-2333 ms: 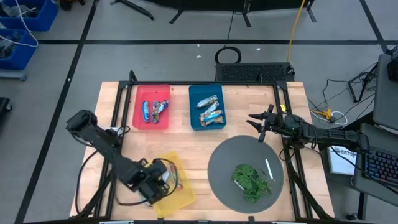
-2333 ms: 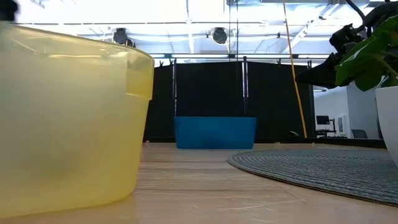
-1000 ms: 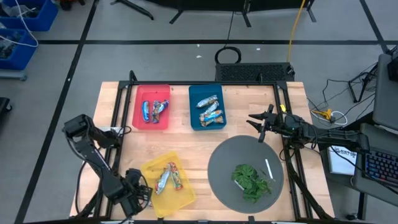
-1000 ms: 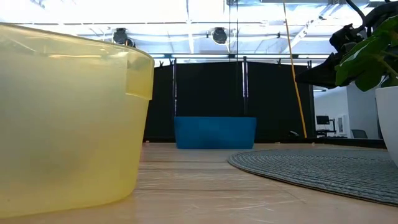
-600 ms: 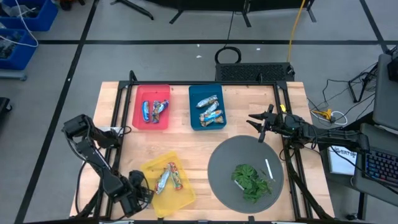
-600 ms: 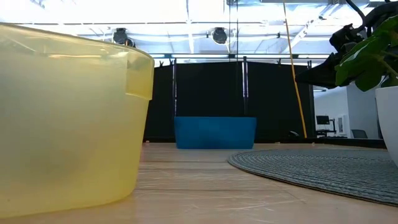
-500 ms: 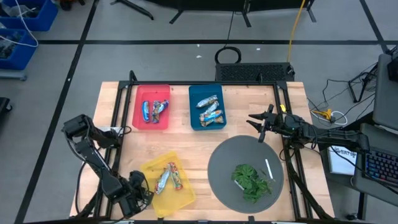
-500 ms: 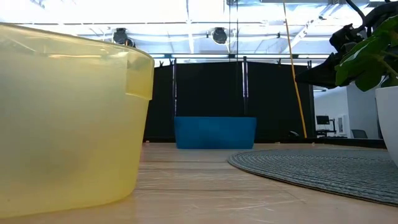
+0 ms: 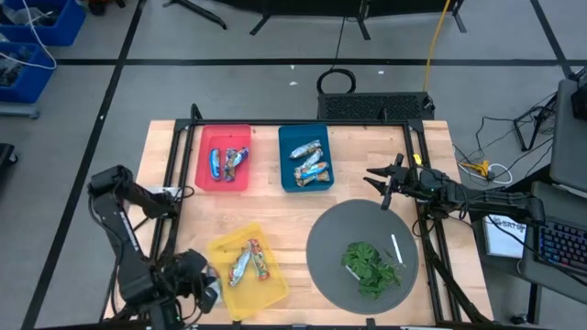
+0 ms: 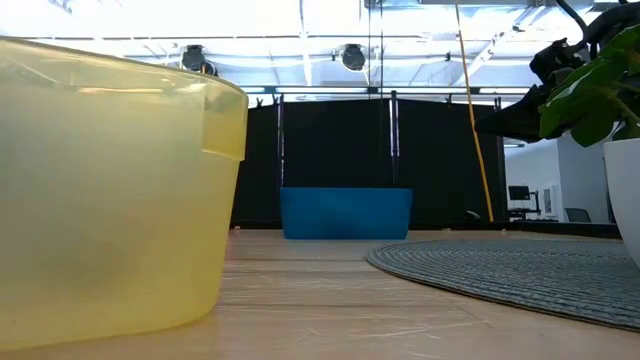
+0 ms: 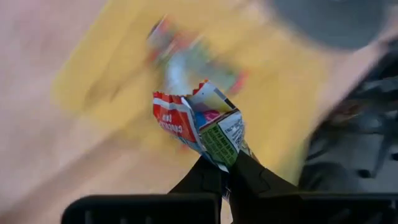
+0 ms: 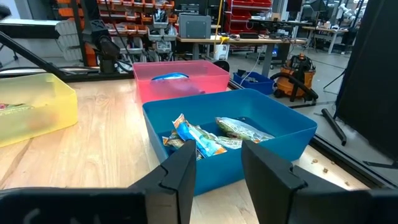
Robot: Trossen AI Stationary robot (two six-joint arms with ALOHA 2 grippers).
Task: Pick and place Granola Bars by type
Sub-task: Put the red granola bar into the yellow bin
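Between the closed fingers of the left tool [image 11: 225, 177]: one granola bar [image 11: 202, 124] in a red, white and green wrapper, pinched by its lower end, crinkled top standing free. Picked up beside the yellow bin [image 9: 246, 270], which lay under the tool a couple of seconds ago; now pulled back off the bin's left edge toward the near left corner of the worktop [image 9: 275, 206], arm folded tighter than half a second ago. In the yellow bin: two more bars [image 9: 251, 261], uncovered since the arm withdrew. Means a pick looks done and a carry begun, with the sorted drop still ahead. Farther off, unchanged: red bin [image 9: 226, 158] with a few bars, blue bin [image 9: 305, 157] with several tan-and-blue ones, both at the far side of the worktop, well apart from the held bar. Likely bound for one of the bins, though which cannot be told. Right tool [image 9: 383, 182] parked beyond the grey round mat [image 9: 362, 249], fingers spread, holding nothing, pointed toward the blue bin. Leafy bunch [image 9: 369, 266] and white stick [image 9: 397, 248] lying untouched on the mat
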